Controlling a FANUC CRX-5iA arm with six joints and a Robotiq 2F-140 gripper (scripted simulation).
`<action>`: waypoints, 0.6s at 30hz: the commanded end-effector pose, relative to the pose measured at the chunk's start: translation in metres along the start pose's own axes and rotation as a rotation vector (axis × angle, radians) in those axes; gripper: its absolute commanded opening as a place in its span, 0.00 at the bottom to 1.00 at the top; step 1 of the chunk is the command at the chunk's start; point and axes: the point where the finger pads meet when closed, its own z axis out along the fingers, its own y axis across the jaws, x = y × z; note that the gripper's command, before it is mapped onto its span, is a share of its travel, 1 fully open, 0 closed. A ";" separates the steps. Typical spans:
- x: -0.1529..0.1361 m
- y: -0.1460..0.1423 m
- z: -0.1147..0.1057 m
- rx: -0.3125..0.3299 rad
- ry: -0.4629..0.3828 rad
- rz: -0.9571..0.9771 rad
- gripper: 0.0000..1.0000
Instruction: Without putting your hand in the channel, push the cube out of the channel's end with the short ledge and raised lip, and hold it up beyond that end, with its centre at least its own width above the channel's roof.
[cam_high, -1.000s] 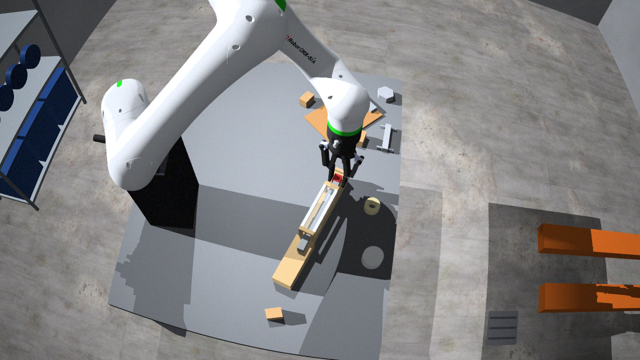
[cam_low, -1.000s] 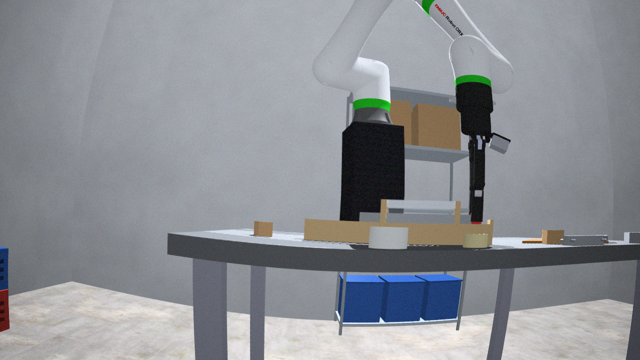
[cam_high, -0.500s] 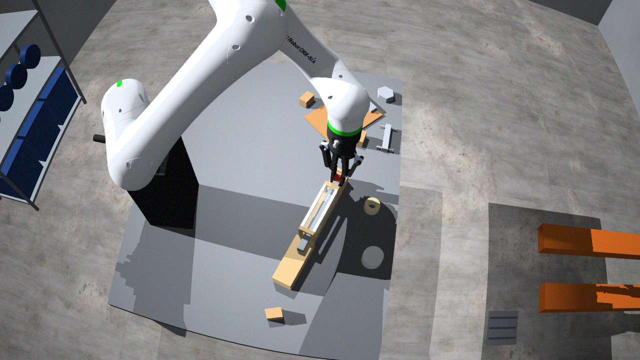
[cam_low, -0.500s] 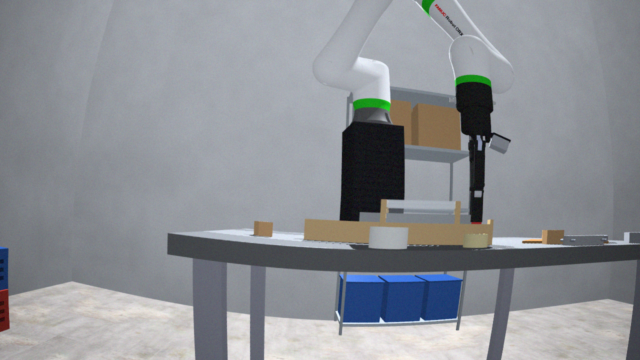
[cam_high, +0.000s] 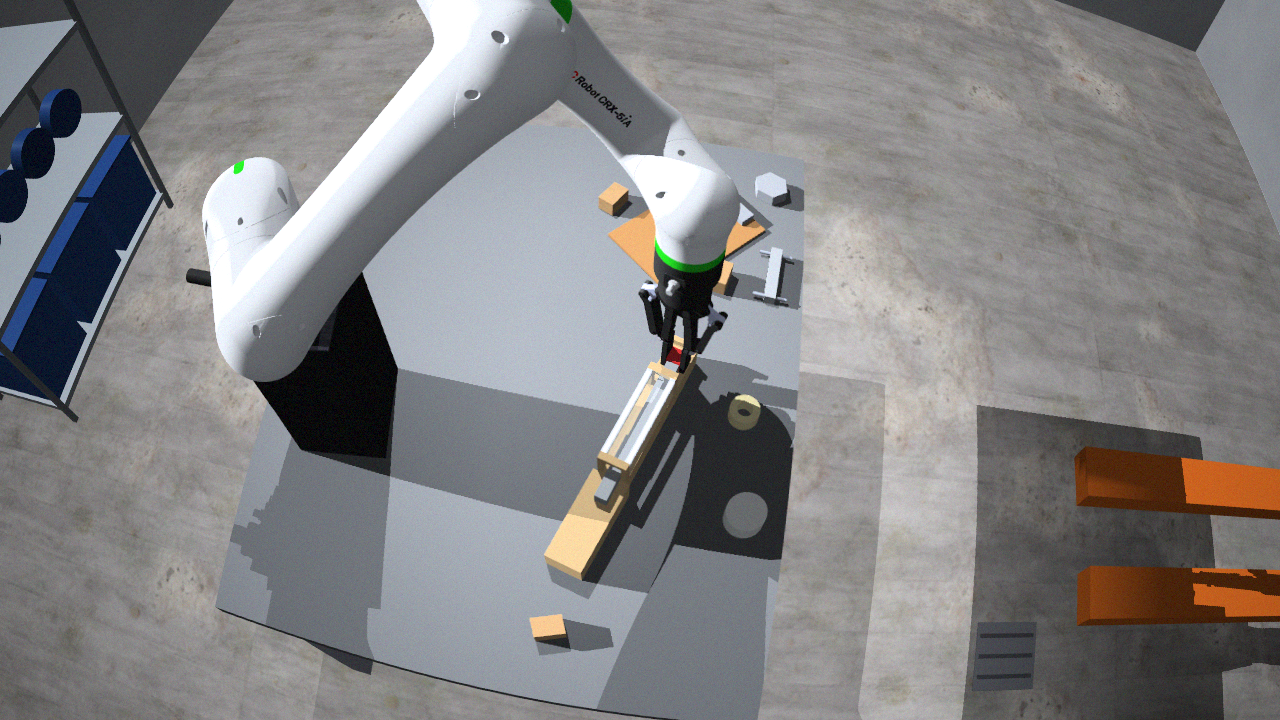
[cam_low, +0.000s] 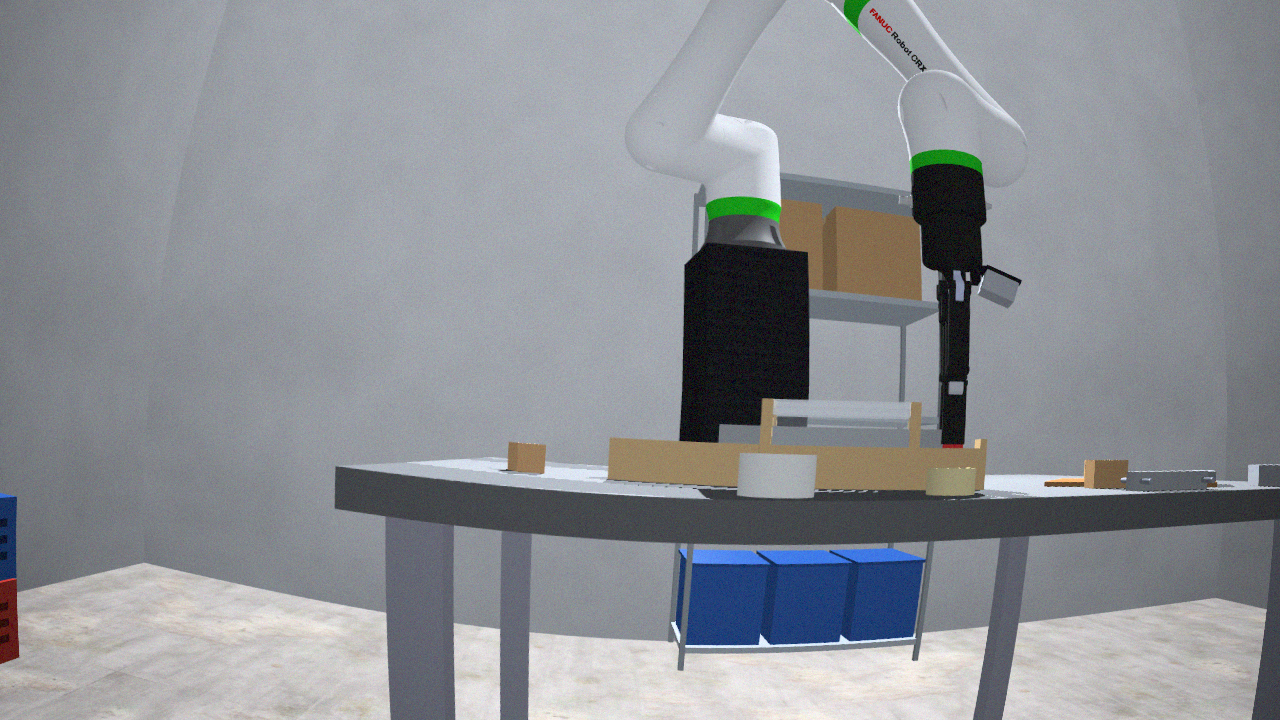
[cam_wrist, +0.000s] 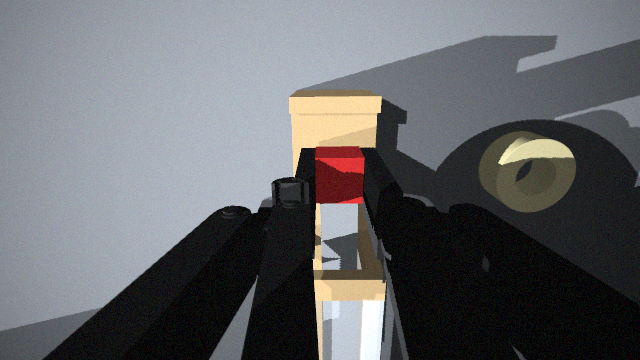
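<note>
The red cube sits on the short ledge at the far end of the wooden channel, just inside the raised lip. My gripper points straight down over that end, outside the roofed part, and is shut on the cube, one finger on each side. In the side view only a sliver of the cube shows below the fingertips, level with the lip and below the clear roof. A grey pusher block lies in the channel's open near end.
A cream tape roll stands right of the channel, and a grey disc lies nearer the front. Small wooden blocks, an orange plate, a metal bracket and a hex piece lie around the table's edges.
</note>
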 end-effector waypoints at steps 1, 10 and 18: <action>0.000 0.001 -0.001 -0.001 0.001 0.000 0.10; 0.000 0.001 -0.001 -0.001 0.001 0.000 0.10; 0.000 0.001 -0.008 -0.001 0.001 0.000 0.10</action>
